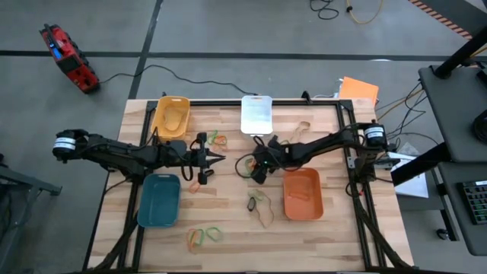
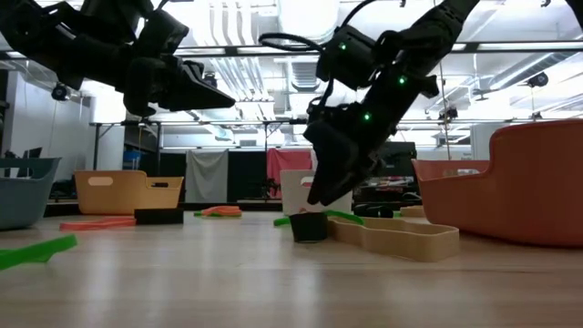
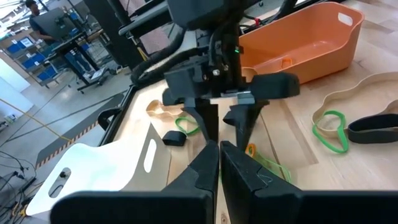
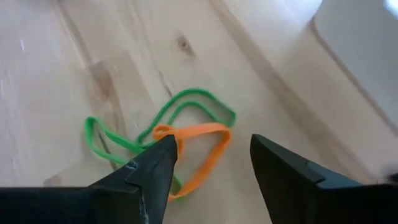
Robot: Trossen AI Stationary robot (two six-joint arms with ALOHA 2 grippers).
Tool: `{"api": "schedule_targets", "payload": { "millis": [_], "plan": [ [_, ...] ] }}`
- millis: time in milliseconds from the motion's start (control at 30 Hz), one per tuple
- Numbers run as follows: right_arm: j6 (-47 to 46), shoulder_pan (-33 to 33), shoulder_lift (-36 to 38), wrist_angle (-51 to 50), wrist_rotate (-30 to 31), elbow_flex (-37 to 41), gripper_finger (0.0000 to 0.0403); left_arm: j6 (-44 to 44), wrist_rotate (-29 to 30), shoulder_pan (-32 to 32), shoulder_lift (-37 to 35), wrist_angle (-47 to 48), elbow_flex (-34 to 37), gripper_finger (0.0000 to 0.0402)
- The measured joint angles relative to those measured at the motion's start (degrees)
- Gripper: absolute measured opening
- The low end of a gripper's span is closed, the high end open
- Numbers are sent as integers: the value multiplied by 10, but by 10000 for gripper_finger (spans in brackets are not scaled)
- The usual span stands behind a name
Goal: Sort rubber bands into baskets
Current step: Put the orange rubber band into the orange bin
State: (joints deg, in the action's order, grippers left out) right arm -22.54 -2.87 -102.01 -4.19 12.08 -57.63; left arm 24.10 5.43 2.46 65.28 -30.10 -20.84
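Note:
My right gripper (image 1: 256, 169) is open at the table's middle, fingers pointing down just above a green rubber band (image 4: 193, 99) and an orange rubber band (image 4: 208, 152) that lie tangled on the wood. It also shows in the low view (image 2: 319, 196). My left gripper (image 1: 219, 158) is shut and empty, raised above the table (image 2: 232, 96) and facing my right gripper (image 3: 221, 121). The yellow basket (image 1: 171, 116) and the white basket (image 1: 256, 114) stand at the far side. The teal basket (image 1: 160, 199) and the orange basket (image 1: 303, 194) stand nearer.
More bands lie loose: green and orange ones by the yellow basket (image 1: 215, 139), an orange one (image 1: 204, 180) beside the teal basket, a few (image 1: 259, 202) left of the orange basket, some (image 1: 204, 236) near the front edge, a tan one (image 1: 301, 129) by the white basket.

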Motion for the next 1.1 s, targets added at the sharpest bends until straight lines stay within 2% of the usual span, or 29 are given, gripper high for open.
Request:
{"api": "schedule_targets", "payload": {
  "millis": [233,467,600,867,1100],
  "plan": [
    [-15,0,-32,-2,-3,-1,203,-2,0,0,0,1,0,0],
    [9,0,-40,-10,10,-2,198,-2,0,0,0,1,0,0],
    [29,0,-40,-12,16,-2,158,-2,0,0,0,1,0,0],
    [61,-1,-41,-12,20,-1,20,-2,0,0,0,1,0,0],
    [73,5,-14,-25,24,2,9,-2,0,0,0,1,0,0]
  ]
}}
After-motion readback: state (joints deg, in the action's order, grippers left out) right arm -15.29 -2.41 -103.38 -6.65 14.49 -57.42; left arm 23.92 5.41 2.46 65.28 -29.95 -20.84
